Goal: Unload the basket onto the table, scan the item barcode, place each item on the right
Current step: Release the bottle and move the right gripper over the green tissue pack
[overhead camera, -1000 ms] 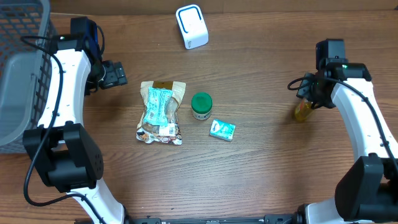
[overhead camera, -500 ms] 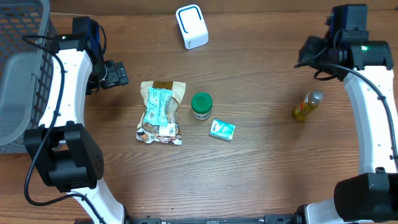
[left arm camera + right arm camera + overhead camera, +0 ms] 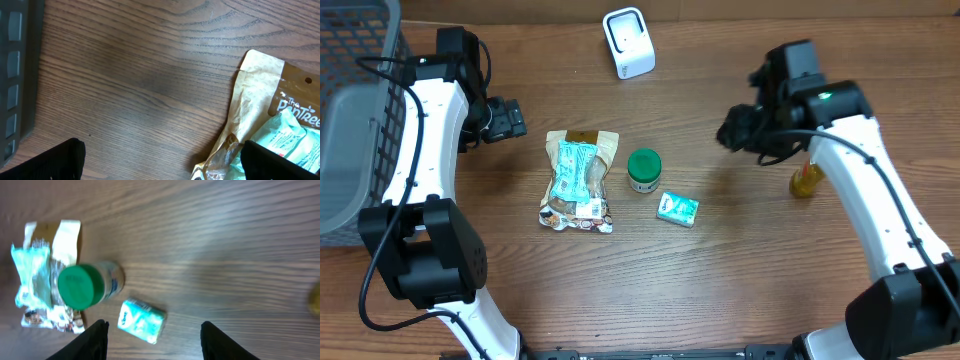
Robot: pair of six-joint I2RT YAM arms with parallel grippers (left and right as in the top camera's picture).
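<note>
Overhead: my left end effector hangs left of the green-lidded jar, my right end effector to its right. The scanner stands well behind the jar and the yellow bottle lies far right of it.
Left wrist: fingers spread wide, empty, beside the snack bag.
Right wrist: fingers apart, gripping nothing, over the jar and the teal box.

Soft, even light on the table; faint shadows, right wrist view blurred, others sharp.
</note>
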